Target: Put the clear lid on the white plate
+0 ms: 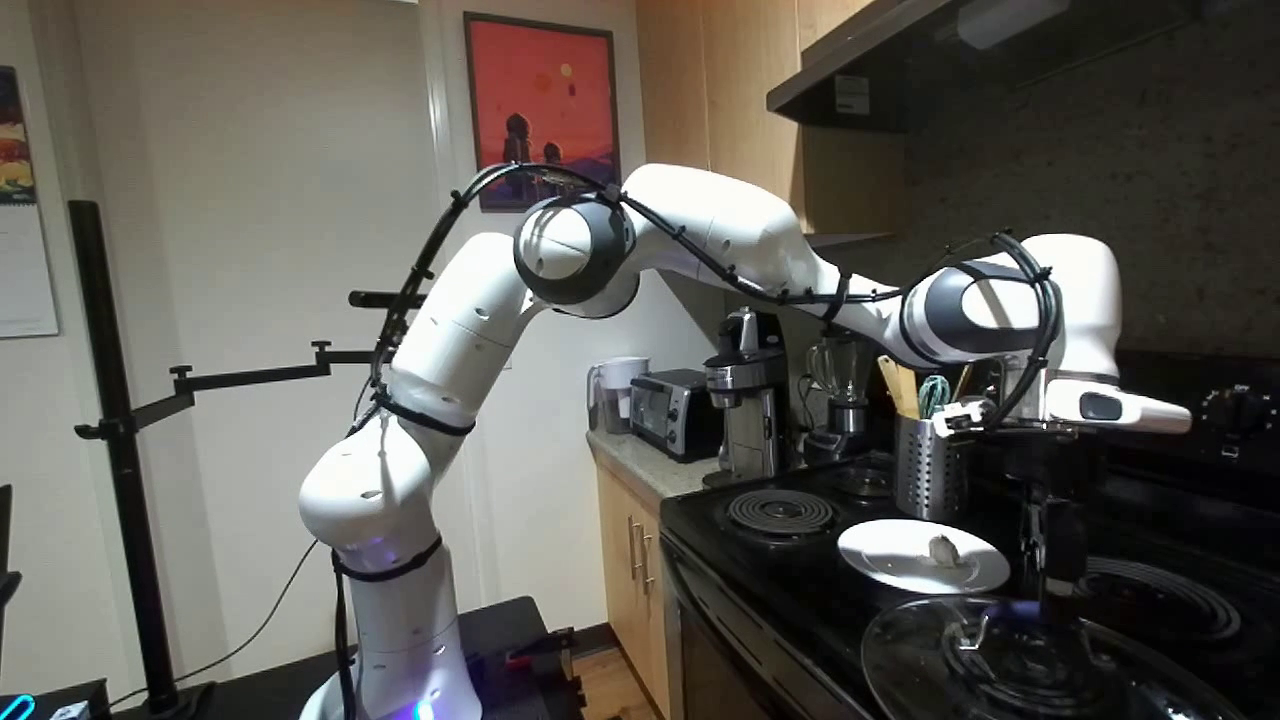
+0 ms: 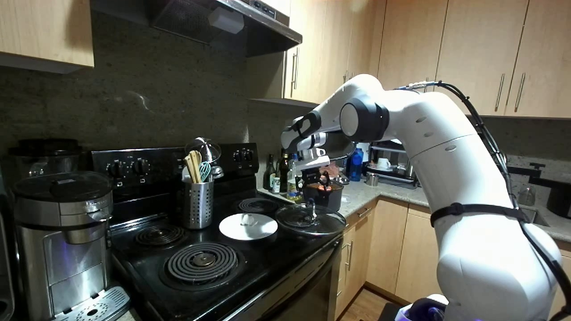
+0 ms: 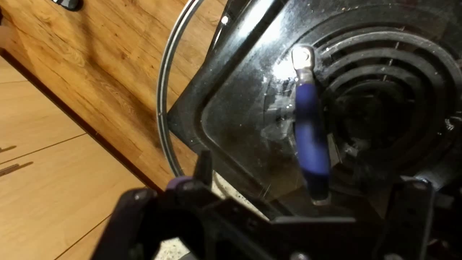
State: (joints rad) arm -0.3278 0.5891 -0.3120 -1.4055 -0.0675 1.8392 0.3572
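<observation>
"Wrist view: what's the gripper point(image 3: 310, 169) doing?"
"Spread wide, released!"
"And the clear lid point(image 2: 323, 224)?"
"Near right over the stove point(image 2: 263, 267), just beside the white plate point(image 2: 243, 230) in an exterior view!"

A: Can any word, brand or number be read?

B: No, in none of the views. In an exterior view the range hood point(image 1: 900, 60) carries a pale label point(image 1: 852, 95), but its print is too small.

A: And the wall calendar point(image 1: 25, 270)?

B: Its white page is too faint for reading.

A: Maybe the coffee machine point(image 2: 67, 240) tells its brand?

B: Its metal band bears small marks point(image 2: 99, 205), yet they are too blurred. The same is true for the signs under the stove knobs point(image 2: 141, 166) and the labels of the bottles point(image 2: 284, 171).
</observation>
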